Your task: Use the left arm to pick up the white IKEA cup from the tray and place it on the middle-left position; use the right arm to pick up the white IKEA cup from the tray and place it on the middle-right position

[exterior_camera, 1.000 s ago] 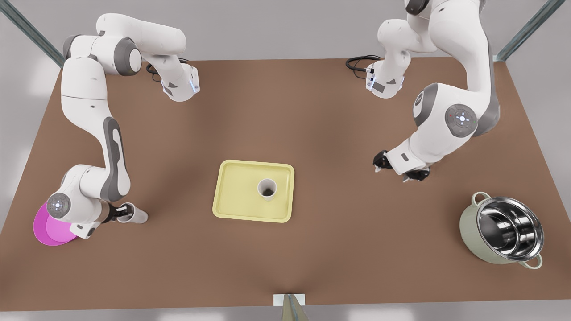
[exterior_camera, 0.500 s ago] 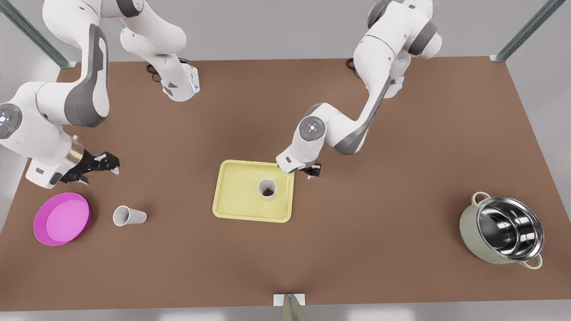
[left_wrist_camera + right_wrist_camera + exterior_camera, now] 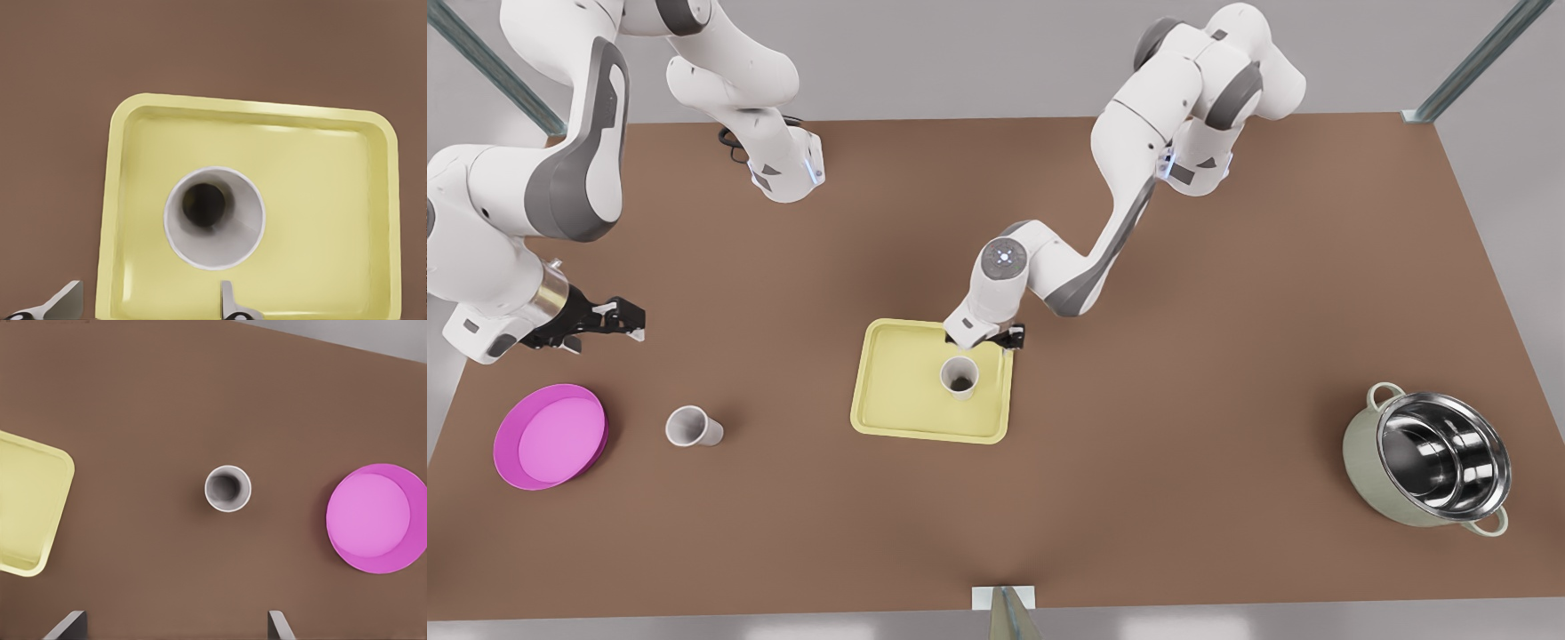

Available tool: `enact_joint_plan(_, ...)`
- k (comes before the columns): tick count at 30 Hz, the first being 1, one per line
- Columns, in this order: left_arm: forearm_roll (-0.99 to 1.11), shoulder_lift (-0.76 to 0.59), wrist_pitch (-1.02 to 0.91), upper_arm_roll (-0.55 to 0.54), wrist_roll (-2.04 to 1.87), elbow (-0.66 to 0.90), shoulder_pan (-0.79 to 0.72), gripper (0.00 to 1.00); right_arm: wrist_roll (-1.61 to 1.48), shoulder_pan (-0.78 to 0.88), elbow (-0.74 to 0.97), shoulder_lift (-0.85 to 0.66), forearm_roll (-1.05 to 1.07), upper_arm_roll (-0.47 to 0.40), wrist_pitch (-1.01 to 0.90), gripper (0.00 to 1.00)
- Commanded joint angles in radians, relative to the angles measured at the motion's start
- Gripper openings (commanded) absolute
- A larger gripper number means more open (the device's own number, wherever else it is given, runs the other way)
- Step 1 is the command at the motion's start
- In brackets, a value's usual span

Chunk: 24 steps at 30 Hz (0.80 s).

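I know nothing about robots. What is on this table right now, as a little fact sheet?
Tray: pale yellow, mid-table
Cup one: white, upright on tray
Cup two: white, upright on bare table, between tray and plate
Plate: magenta, front view's left
Pot: steel-lined, front view's right
Left gripper: at tray's far edge by cup one, fingers open
Right gripper: near plate, fingers open

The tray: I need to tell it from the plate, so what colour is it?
Pale yellow; the tray shows best in the left wrist view.
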Motion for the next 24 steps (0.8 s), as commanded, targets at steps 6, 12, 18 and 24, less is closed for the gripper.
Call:
enact_joint_plan(6,0.031,0.050,0.116,0.025,-0.228,0.000,0.001,1.00,0.109,0.000,0.008,0.000,-0.002,-0.001,0.001,1.00)
enact_joint_plan(12,0.029,0.051,0.121,0.063,-0.225,0.024,0.006,1.00,0.109,0.000,0.008,-0.002,-0.002,-0.001,0.001,1.00)
enact_joint_plan(18,0.031,0.097,0.185,0.069,-0.236,0.064,-0.003,1.00,0.109,0.002,0.008,0.000,-0.002,-0.001,0.001,1.00)
enact_joint_plan(24,0.037,0.126,0.230,0.069,-0.241,0.060,-0.028,1.00,0.109,0.000,0.010,0.001,-0.003,-0.001,0.010,1.00)
